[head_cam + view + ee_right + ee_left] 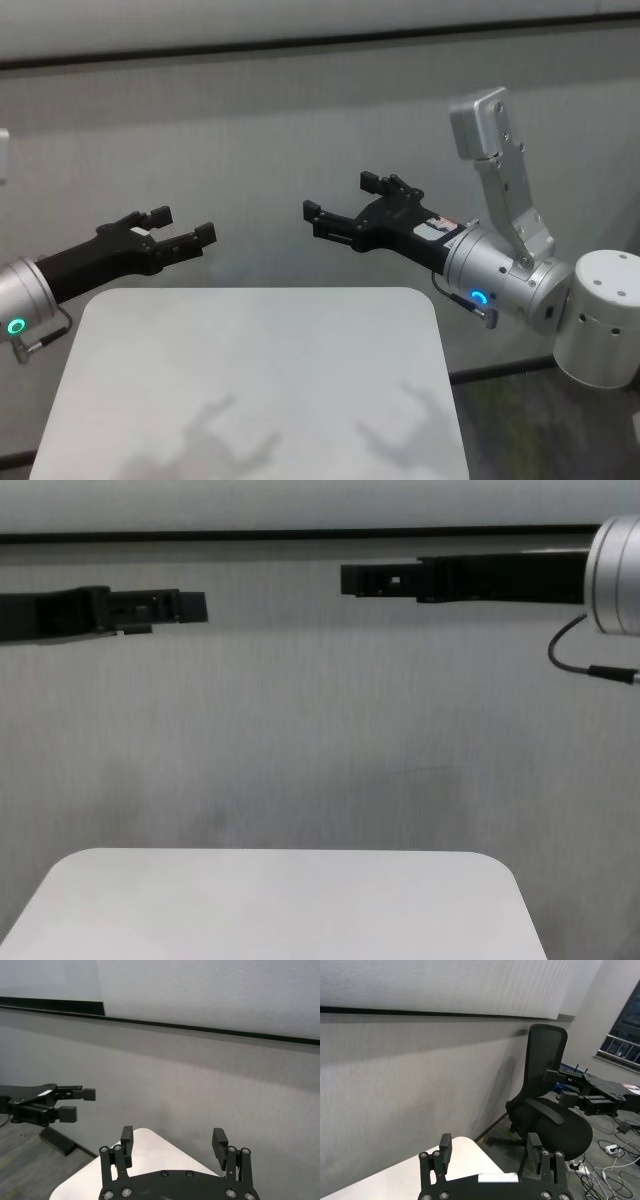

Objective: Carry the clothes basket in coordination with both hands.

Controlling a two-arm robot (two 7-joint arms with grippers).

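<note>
The clothes basket is out of view in every frame. My left gripper point(183, 225) is open and empty, held in the air above the far left edge of the white table point(250, 400). My right gripper point(340, 197) is open and empty, a little higher, above the table's far right side. The two grippers point toward each other with a wide gap between them. The chest view shows both high above the table point(270, 910): left gripper point(190, 607), right gripper point(355, 580). Each wrist view shows its own open fingers, left point(490, 1142) and right point(173, 1136), with the other gripper farther off.
A grey wall with a dark strip point(300, 45) stands close behind the table. A black office chair point(545, 1110) stands on the floor beside the table's right side, with cables and a power strip point(612, 1149) near it.
</note>
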